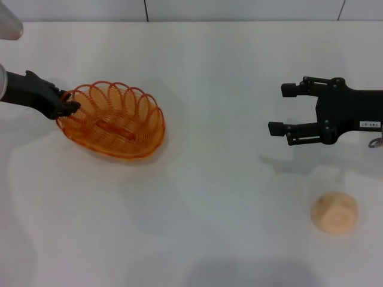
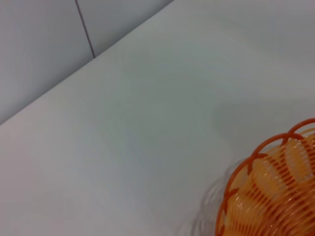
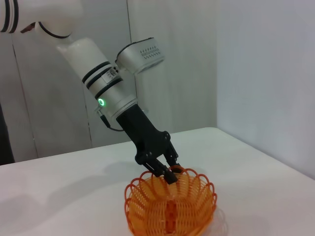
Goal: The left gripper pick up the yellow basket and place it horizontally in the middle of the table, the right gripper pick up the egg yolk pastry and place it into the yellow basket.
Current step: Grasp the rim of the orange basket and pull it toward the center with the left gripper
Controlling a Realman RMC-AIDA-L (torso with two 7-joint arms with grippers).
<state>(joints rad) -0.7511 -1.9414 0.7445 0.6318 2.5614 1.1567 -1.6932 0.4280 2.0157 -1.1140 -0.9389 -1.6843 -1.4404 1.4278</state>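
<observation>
**Orange wire rim between part-open fingers at one edge: tilt and slip risk**

Orange-yellow wire: the yellow basket (image 1: 114, 119) sits around 10 o'clock on the table (image 1: 203, 72), well left of centre. The left gripper (image 1: 67, 107) comes in from 9 o'clock, fingers part open around a scalloped loop at the basket's left rim. The right wrist view confirms it: claw tips (image 3: 167, 173) part open over the rim, one finger dipping inside the bowl.

Right gripper (image 1: 281, 110) hovers at about 3 o'clock, jaws spread wide, holding nothing. The egg yolk pastry (image 1: 334, 212) lies at roughly 4 o'clock, near that gripper but clear of it, untouched.

Risks, as I read them:
- Grip will be on a single edge loop, far off the basket's centre. On lift the far side will likely sag, so the basket hangs tilted. Set down like that, it may land on its rim and rock or roll rather than sit flat.
- Thin smooth wire between hard fingers: could pivot or slip out mid-carry, especially on a quick swing toward centre.
- Finger inside the loops might snag on release and drag the basket off its spot.
- If the basket ends up skewed or short of centre, the right arm's drop could clip the rim, and a round pastry would roll away across the smooth tabletop.
- Both arms converging on the middle: collision if the left doesn't clear out first.
</observation>
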